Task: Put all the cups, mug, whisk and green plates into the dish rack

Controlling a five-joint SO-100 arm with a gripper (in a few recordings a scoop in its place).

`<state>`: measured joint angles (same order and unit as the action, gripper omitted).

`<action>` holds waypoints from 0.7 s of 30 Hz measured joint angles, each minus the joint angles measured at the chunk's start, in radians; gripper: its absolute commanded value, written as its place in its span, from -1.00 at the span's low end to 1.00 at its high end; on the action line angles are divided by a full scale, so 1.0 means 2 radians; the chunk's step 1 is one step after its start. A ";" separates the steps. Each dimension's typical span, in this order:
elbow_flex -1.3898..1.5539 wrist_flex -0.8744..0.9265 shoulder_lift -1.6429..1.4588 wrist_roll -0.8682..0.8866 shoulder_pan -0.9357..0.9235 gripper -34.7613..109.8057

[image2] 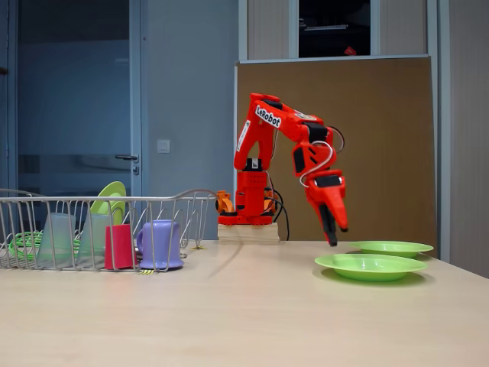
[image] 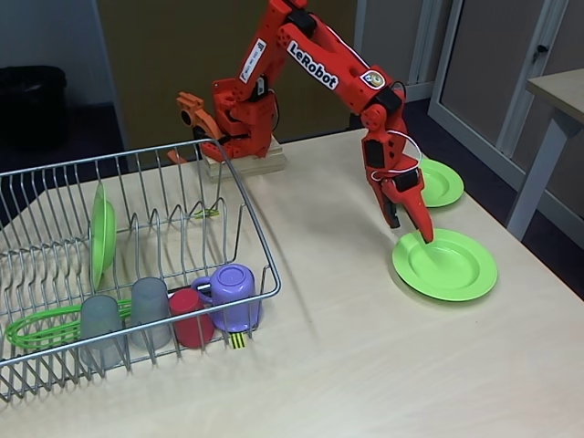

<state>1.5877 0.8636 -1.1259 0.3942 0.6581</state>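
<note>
Plate (image: pixel 445 265) nearest on the right is lying flat on the surface (image: pixel 347 365); the end effector (image: pixel 412 230), hovering at its rim with jaws open and empty, is risking sliding it.

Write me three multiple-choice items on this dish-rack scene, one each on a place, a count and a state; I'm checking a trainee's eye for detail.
1. Where is the purple mug?
A. On the table beside the plates
B. In the dish rack, upside down
C. Between the jaws

2. How many green plates lie flat on the table?
A. One
B. Two
C. Three

3. What is the gripper doing?
A. Hanging over the rim of the nearer green plate, holding nothing
B. Carrying the whisk
C. Resting inside the rack

Key: 1 B, the mug sits mouth-down by the red cup. 2 B, a farther plate lies behind the nearer; the third stands in the rack. 3 A, nothing sits between the jaws.
</note>
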 measured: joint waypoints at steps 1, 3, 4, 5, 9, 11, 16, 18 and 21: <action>-0.010 0.000 0.012 0.005 0.002 0.11; -0.025 -0.001 0.031 0.011 0.004 0.10; -0.028 -0.005 0.035 0.012 0.005 0.10; -0.032 -0.007 0.041 0.012 0.007 0.09; -0.041 -0.017 0.054 0.023 0.018 0.08; -0.044 -0.018 0.062 0.033 0.018 0.07; -0.045 -0.026 0.070 0.058 0.026 0.03; -0.057 -0.027 0.083 0.069 0.025 0.01; -0.077 -0.027 0.101 0.088 0.023 -0.05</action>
<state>1.4343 0.8099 -0.9235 0.5706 0.7041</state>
